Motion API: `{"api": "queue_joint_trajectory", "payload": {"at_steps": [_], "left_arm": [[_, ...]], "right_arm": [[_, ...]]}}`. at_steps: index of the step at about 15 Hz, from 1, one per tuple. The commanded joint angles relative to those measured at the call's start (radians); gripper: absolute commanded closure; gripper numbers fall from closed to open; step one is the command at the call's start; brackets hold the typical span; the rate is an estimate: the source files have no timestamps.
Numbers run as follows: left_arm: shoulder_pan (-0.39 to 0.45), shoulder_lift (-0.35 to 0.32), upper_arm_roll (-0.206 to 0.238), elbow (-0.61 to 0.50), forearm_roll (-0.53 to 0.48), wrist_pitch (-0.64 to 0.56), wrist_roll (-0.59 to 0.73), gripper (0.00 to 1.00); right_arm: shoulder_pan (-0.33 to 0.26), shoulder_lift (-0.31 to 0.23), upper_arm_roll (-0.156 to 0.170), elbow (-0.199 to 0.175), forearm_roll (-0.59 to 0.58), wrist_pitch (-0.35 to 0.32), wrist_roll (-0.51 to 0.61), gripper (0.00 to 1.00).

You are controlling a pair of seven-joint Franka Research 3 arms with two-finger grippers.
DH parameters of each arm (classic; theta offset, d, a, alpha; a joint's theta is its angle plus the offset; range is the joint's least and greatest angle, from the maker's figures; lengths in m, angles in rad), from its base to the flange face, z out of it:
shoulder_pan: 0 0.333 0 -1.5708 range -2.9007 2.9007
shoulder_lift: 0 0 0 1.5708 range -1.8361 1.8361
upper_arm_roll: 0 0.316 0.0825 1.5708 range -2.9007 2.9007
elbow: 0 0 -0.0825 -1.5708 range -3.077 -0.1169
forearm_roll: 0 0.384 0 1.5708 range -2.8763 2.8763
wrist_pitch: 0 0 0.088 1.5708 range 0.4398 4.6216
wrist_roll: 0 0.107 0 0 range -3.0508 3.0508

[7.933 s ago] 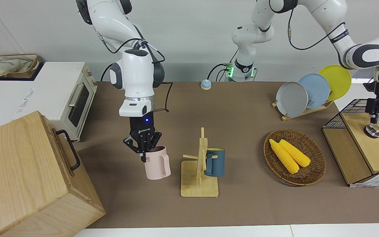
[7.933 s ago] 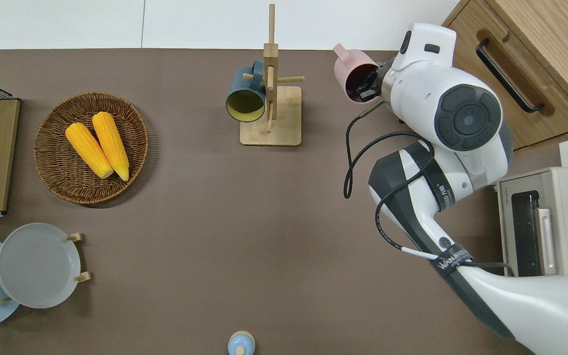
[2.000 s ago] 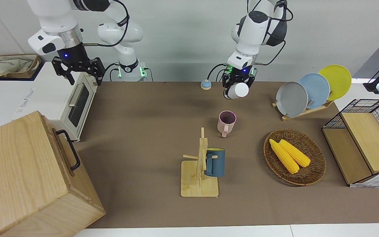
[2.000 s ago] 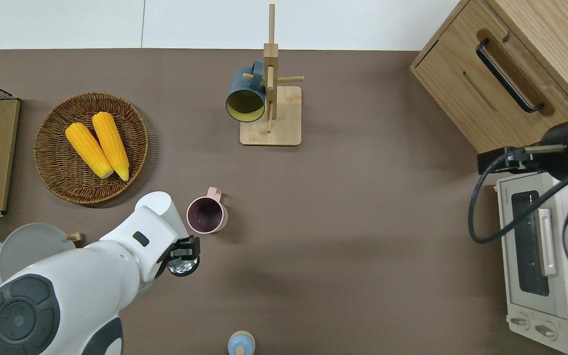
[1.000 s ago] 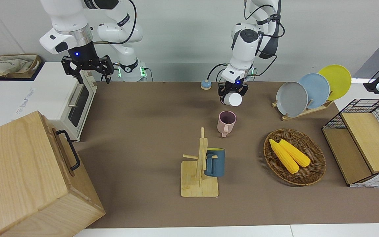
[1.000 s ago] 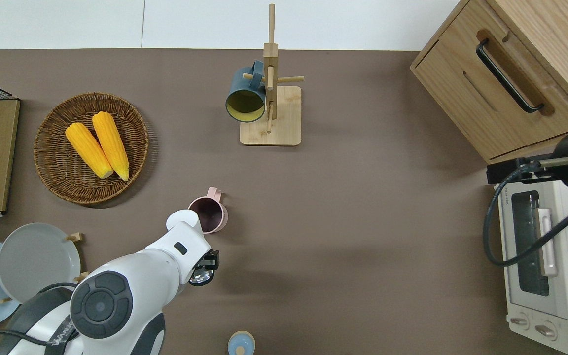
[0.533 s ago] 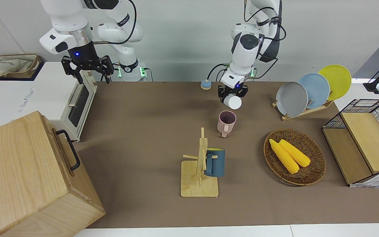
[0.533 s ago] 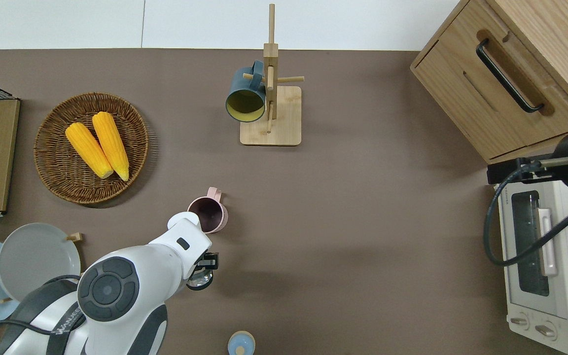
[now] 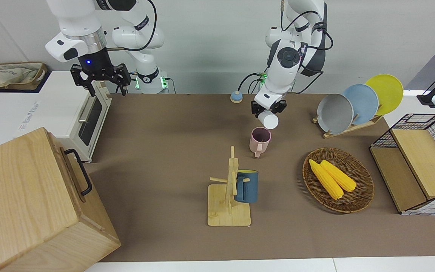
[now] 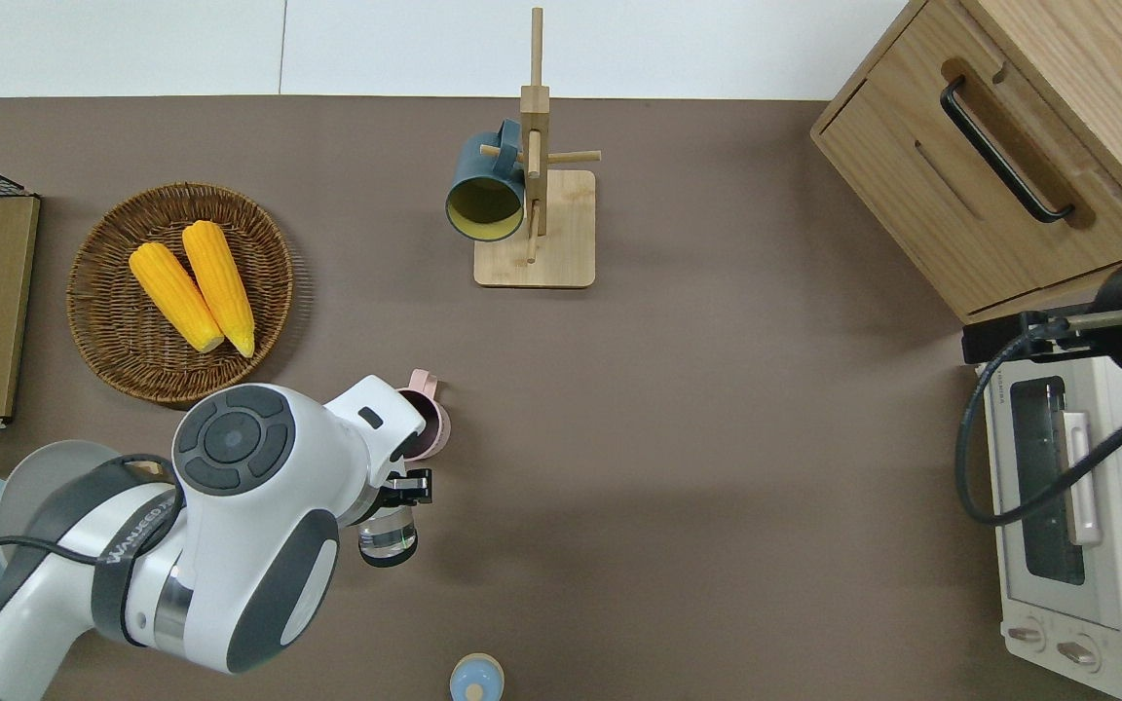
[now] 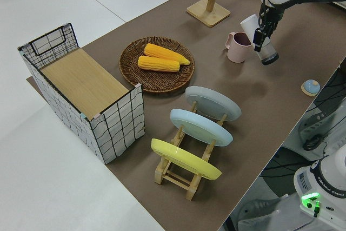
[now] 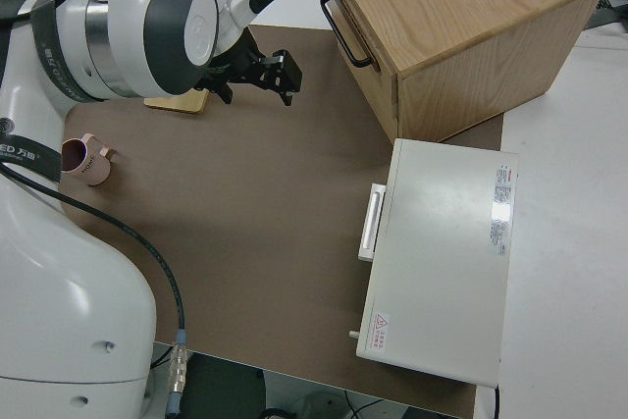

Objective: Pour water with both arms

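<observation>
My left gripper (image 9: 267, 109) is shut on a small cup (image 9: 269, 120), white at one end and clear at the other. It holds the cup tilted over the table, right beside the pink mug (image 9: 259, 140), with the white end pointing toward the mug. The mug stands upright at mid table, its handle pointing away from the robots. In the overhead view the left arm hides part of the mug (image 10: 430, 430), and the cup's clear end (image 10: 388, 535) shows below the gripper (image 10: 403, 487). The left side view shows the cup (image 11: 258, 39) slanting over the mug (image 11: 238, 47). My right gripper (image 9: 100, 81) is open and parked.
A wooden rack (image 9: 228, 211) holds a blue mug (image 9: 247, 187). A wicker basket (image 9: 364, 196) holds two corn cobs. A plate rack (image 9: 353, 102), a wire basket (image 9: 417, 166), a blue bell (image 9: 236, 97), a toaster oven (image 9: 85, 113) and a wooden cabinet (image 9: 25, 204) ring the table.
The right arm set the pink mug at mid table and drew back to the oven. The left arm brought the cup in and over the last second moved it toward the mug, tilting it more.
</observation>
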Motion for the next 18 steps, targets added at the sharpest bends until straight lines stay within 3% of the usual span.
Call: {"api": "queue_joint_trajectory", "payload": {"at_steps": [1, 8, 10, 18], "left_arm": [[0.005, 0.049, 0.003, 0.089, 0.009, -0.09, 0.001, 1.0], [-0.011, 0.052, -0.009, 0.095, 0.009, -0.188, -0.02, 1.0], [-0.022, 0.052, -0.04, 0.09, 0.009, -0.226, -0.069, 1.0], [-0.015, 0.049, -0.036, 0.098, 0.007, -0.243, -0.07, 1.0]], "right_arm": [[-0.004, -0.016, 0.0, -0.016, 0.003, -0.004, -0.014, 0.009], [-0.004, -0.018, 0.0, -0.016, 0.003, -0.004, -0.016, 0.009], [-0.004, -0.018, 0.0, -0.016, 0.003, -0.004, -0.016, 0.009], [-0.004, -0.016, 0.0, -0.016, 0.003, -0.004, -0.016, 0.009]]}}
